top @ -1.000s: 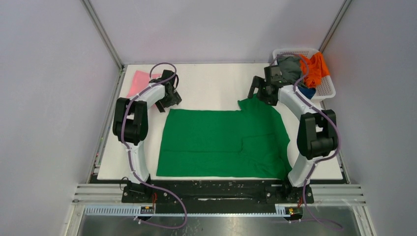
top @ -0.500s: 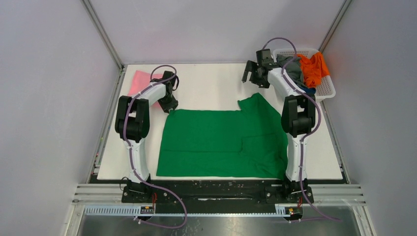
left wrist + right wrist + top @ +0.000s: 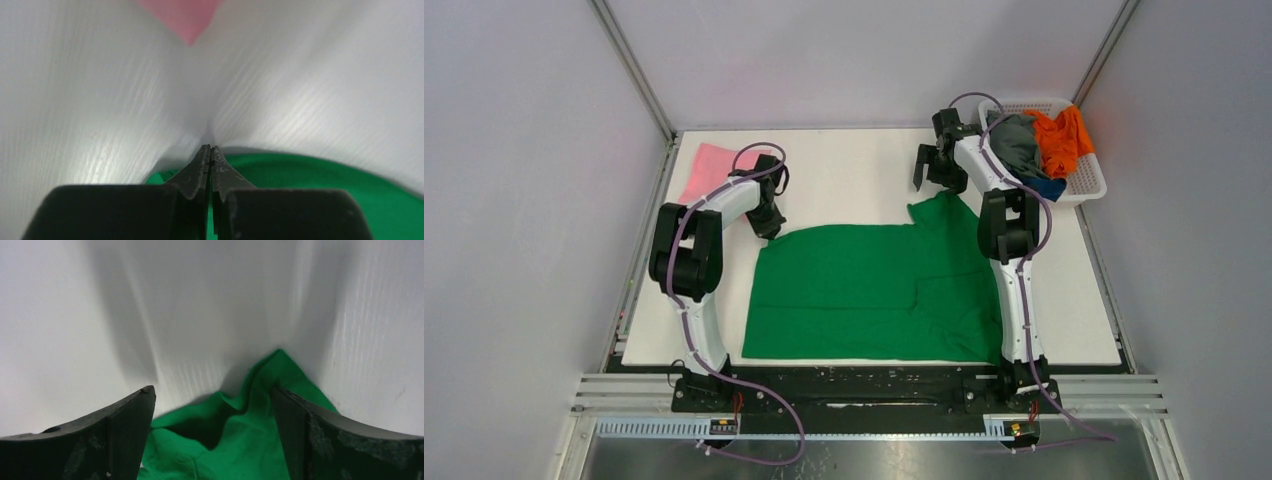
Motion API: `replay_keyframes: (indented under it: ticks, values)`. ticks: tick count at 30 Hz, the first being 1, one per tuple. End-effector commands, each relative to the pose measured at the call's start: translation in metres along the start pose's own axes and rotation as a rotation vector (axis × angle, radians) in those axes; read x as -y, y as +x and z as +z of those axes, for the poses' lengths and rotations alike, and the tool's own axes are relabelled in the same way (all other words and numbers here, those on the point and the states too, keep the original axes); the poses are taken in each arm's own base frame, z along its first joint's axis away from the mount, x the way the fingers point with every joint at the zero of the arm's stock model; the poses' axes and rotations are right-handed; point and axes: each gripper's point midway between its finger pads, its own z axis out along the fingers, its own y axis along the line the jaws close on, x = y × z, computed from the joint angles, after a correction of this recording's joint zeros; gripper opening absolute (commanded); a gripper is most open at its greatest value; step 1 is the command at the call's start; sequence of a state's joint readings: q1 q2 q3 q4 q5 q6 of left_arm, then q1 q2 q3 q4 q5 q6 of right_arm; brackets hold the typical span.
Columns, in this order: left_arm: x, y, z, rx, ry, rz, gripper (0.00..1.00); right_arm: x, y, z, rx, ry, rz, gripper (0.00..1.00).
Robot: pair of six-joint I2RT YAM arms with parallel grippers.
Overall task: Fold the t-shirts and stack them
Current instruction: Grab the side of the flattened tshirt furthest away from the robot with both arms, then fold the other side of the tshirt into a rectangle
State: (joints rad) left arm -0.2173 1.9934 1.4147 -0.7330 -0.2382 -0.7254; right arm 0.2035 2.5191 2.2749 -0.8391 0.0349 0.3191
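Green cloth covers the middle of the white tabletop (image 3: 854,170): a bright green t-shirt (image 3: 879,295) lies spread flat, its near hem running along the near edge and its body reaching from left of centre to right of centre. The left gripper (image 3: 769,226) sits low at the shirt's far-left corner. In the left wrist view its two fingers (image 3: 197,172) are pressed together with a sliver of green showing between them, pinched on the shirt's edge, and the cloth there draws up toward the tips.

The right gripper (image 3: 932,168) hangs over the shirt's far-right part, where a sleeve points toward the far edge. Its jaws stand wide apart. In the right wrist view the rumpled sleeve tip lies between the two fingers, held by neither, and it cannot be told whether they touch the table.

A pink t-shirt (image 3: 709,170) lies flat in the far-left corner, apart from the green one, with bare table between them. At the far-right corner stands a white slatted basket (image 3: 1092,185). It holds an orange t-shirt (image 3: 1062,135), a grey t-shirt (image 3: 1016,145) draped toward its left rim, and a dark blue t-shirt (image 3: 1050,187) peeping out at its near side.
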Motion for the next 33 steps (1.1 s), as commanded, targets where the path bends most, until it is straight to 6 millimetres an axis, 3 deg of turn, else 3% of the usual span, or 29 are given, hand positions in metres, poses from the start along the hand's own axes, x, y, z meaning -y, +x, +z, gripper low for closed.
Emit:
replay_keyframes:
  ticks: [1,6,8,11,15,18,21,27,33]
  values:
    - [0.01,-0.005,-0.036,0.074,0.089,0.029,0.0,0.011,0.036,-0.017,-0.095,0.097,-0.064,0.92]
    - [0.008,0.0,-0.045,0.096,0.104,0.035,0.0,0.019,0.051,-0.027,-0.086,0.181,-0.089,0.77]
    - [0.005,0.003,-0.046,0.102,0.106,0.029,0.0,0.018,0.048,-0.029,-0.059,0.178,-0.068,0.59]
    - [0.004,0.004,-0.049,0.111,0.116,0.027,0.0,0.013,0.035,-0.039,0.017,0.151,-0.051,0.23]
    - [0.005,0.002,-0.058,0.14,0.138,0.024,0.0,0.007,0.028,-0.061,0.084,0.1,-0.048,0.0]
    - [0.002,0.003,-0.065,0.166,0.153,0.016,0.0,0.005,0.035,-0.08,0.146,0.062,-0.048,0.0]
    - [-0.004,0.01,-0.069,0.176,0.164,0.011,0.0,0.01,0.062,-0.099,0.155,0.035,-0.053,0.0]
    - [-0.011,0.031,-0.074,0.188,0.202,0.014,0.0,0.021,0.124,-0.138,0.159,0.034,-0.129,0.0]
    - [-0.031,0.043,-0.082,0.225,0.19,-0.001,0.0,0.052,0.191,-0.159,0.135,0.107,-0.158,0.0]
